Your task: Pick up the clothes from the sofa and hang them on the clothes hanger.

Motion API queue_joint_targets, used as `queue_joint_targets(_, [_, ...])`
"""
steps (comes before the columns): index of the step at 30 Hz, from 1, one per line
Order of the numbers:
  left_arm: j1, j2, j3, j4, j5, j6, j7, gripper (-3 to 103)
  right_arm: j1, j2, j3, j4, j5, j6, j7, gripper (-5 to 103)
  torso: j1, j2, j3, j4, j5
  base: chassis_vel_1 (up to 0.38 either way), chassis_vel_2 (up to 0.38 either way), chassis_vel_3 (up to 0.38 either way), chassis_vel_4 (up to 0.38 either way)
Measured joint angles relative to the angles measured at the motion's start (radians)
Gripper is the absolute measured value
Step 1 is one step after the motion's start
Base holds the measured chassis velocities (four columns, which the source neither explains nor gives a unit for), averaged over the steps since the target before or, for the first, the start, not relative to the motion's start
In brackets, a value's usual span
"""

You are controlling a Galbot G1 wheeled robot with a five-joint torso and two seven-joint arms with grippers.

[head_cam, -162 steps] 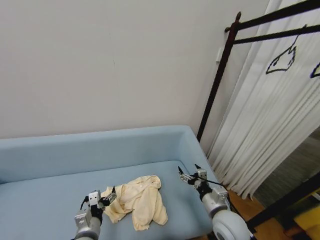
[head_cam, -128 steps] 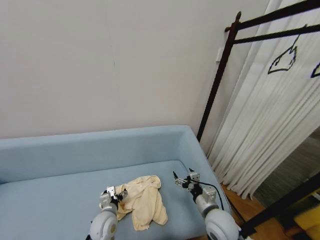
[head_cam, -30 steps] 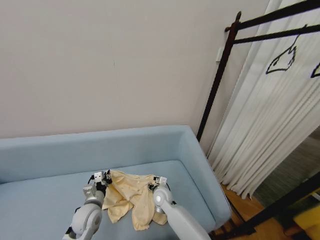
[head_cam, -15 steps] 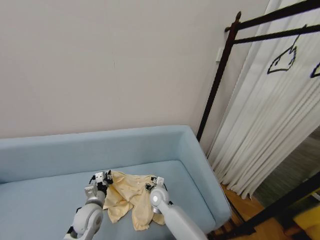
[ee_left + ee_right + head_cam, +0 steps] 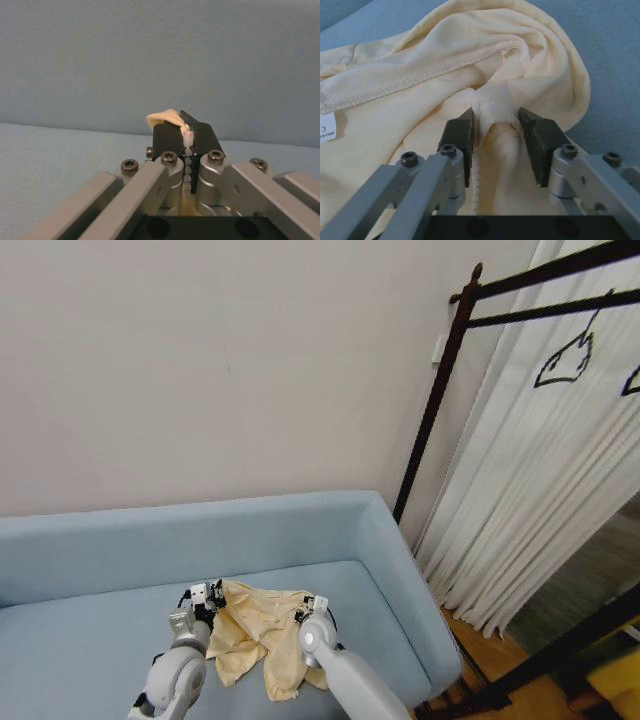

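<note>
Head view: the yellow shirt lies crumpled on the seat of the blue sofa, toward 6 o'clock in the picture. The left claw is at its 10 o'clock edge and the right claw at its 2 o'clock edge, two spread holds that would probably lift the cloth open rather than bunched. The left claw is fully closed on a thin tip of cloth. The right is narrowed onto a raised fold, pads pressing both sides. The rack stands at 2 o'clock beyond the armrest, with a hanger on its rail before the curtain. Armrest and post lie clear of both claws.
</note>
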Motion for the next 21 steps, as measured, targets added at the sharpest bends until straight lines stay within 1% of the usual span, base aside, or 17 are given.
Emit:
queue_joint_targets(4, [0.001, 0.0, 0.0, -0.001, 0.0, 0.0, 0.0, 1, -0.006, -0.006, -0.003, 0.009, -0.006, 0.0, -0.001, 12, 0.0, 0.0, 0.0, 0.0, 0.0, 0.0, 0.0, 0.0, 0.0])
queue_joint_targets(6, [0.001, 0.0, 0.0, -0.002, 0.0, 0.0, 0.0, 1, -0.008, -0.008, -0.003, 0.011, -0.007, 0.0, -0.002, 12, 0.0, 0.0, 0.0, 0.0, 0.0, 0.0, 0.0, 0.0, 0.0])
queue_joint_targets(8, [0.001, 0.001, 0.0, -0.002, 0.0, 0.0, 0.001, 1, -0.012, -0.014, -0.004, 0.016, -0.009, 0.001, -0.003, 3, 0.0, 0.0, 0.0, 0.0, 0.0001, 0.0, 0.0, 0.0, 0.0])
queue_joint_targets(12, [0.0, 0.002, 0.0, -0.004, 0.0, 0.0, 0.001, 1, -0.014, -0.025, -0.004, 0.028, -0.014, 0.005, -0.003, 0, 0.0, 0.0, 0.0, 0.0, 0.0001, 0.0, 0.0, 0.0, 0.0])
queue_joint_targets(18, [-0.002, 0.006, 0.0, -0.009, 0.0, 0.0, 0.002, 1, -0.014, -0.047, -0.001, 0.067, -0.017, 0.007, -0.001, 0, 0.0, 0.0, 0.0, 0.0, 0.0, 0.0, 0.0, 0.0, 0.0])
queue_joint_targets(21, [-0.001, 0.011, -0.005, -0.014, 0.0, -0.003, 0.005, 1, -0.012, -0.077, -0.001, 0.118, -0.032, 0.008, -0.001, 0, 0.0, 0.0, 0.0, 0.0, 0.0001, 0.0, 0.0, 0.0, 0.0])
